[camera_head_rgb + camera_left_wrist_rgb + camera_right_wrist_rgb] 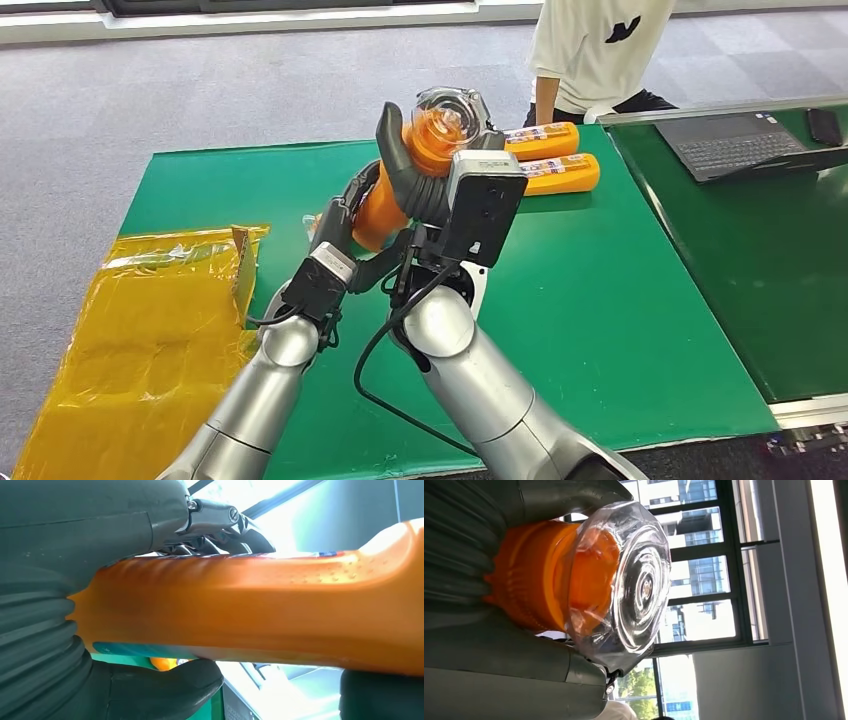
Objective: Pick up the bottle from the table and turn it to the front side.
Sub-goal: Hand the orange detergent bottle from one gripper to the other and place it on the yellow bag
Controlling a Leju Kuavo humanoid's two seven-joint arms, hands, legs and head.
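An orange bottle (385, 205) with a clear plastic cap (448, 108) is lifted off the green table (600, 300), tilted with its cap end toward the camera. My right hand (415, 175) grips it around the neck just under the cap (634, 587). My left hand (345, 215) holds the lower body (250, 615), its thumb and fingers wrapped around the orange plastic. Two more orange bottles (555, 160) lie side by side on the table behind.
A person in a white shirt (590, 50) stands at the table's far edge. A laptop (740, 145) and a phone (825, 125) sit on the second table at right. A cardboard box covered in yellow tape sits at the left end.
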